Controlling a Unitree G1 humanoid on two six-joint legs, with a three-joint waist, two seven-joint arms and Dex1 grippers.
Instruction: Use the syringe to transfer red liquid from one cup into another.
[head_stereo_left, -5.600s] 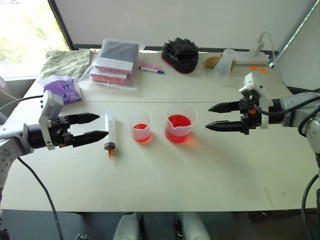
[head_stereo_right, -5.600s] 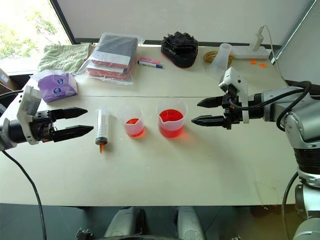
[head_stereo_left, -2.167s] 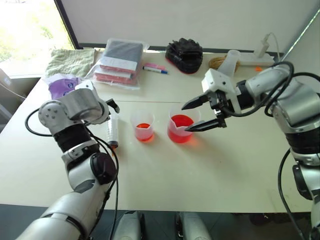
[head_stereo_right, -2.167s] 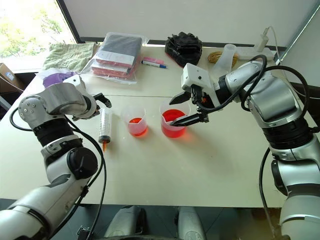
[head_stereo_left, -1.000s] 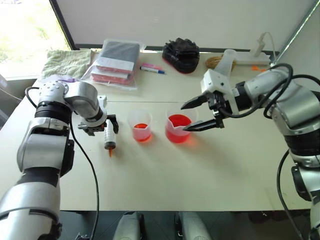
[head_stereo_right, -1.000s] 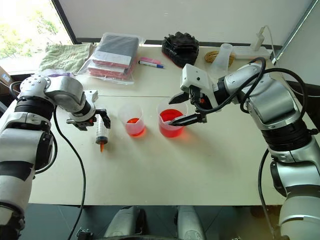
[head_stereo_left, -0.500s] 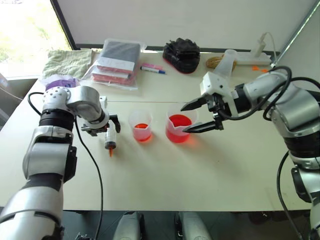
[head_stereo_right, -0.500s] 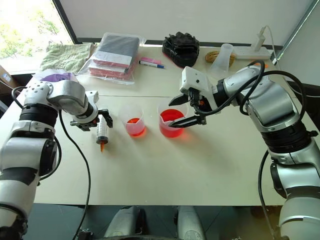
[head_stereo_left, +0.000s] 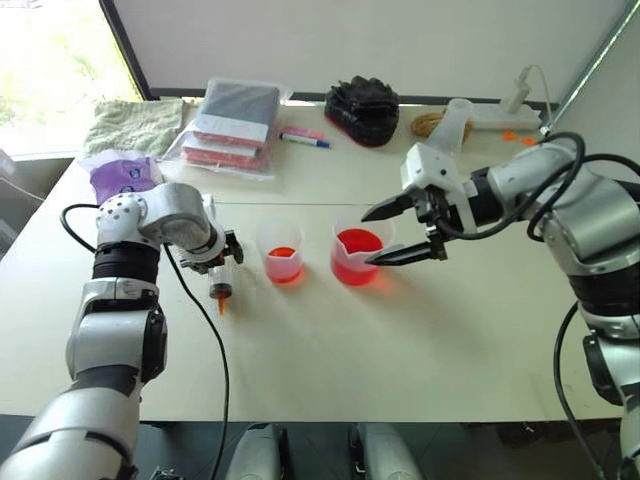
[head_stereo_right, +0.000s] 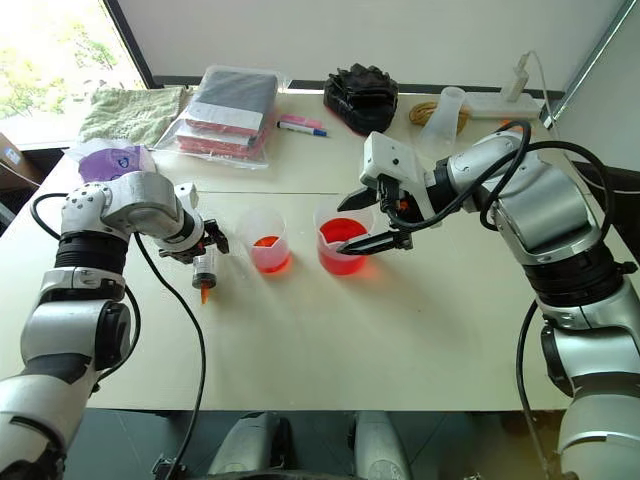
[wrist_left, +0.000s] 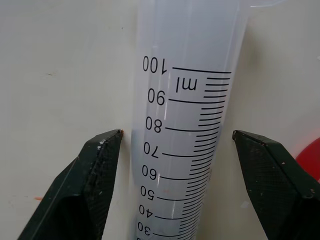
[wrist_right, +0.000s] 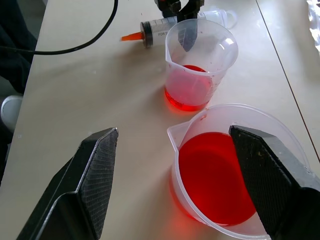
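The syringe (head_stereo_left: 219, 283) lies flat on the table, its orange tip (head_stereo_left: 221, 303) towards me. My left gripper (head_stereo_left: 222, 262) points down over its barrel (wrist_left: 185, 115), open, one finger on each side with narrow gaps. The smaller cup (head_stereo_left: 281, 252) stands right of the syringe with a little red liquid at its bottom. The wider spouted cup (head_stereo_left: 357, 255) beside it holds more red liquid (wrist_right: 215, 177). My right gripper (head_stereo_right: 341, 226) hovers open just above that cup's right side, holding nothing.
Along the back edge of the table lie a green towel (head_stereo_left: 130, 125), a purple tissue pack (head_stereo_left: 122, 175), a bagged bundle (head_stereo_left: 235, 125), a blue-capped pen (head_stereo_left: 303, 140), a black glove (head_stereo_left: 362, 105), a colourless cup (head_stereo_left: 450, 125) and a power strip (head_stereo_left: 505, 118).
Both arms have swung in from the table's sides. Over the last second my left wrist rolled and settled its fingers astride the syringe barrel. The right gripper, the syringe and both cups stayed put.
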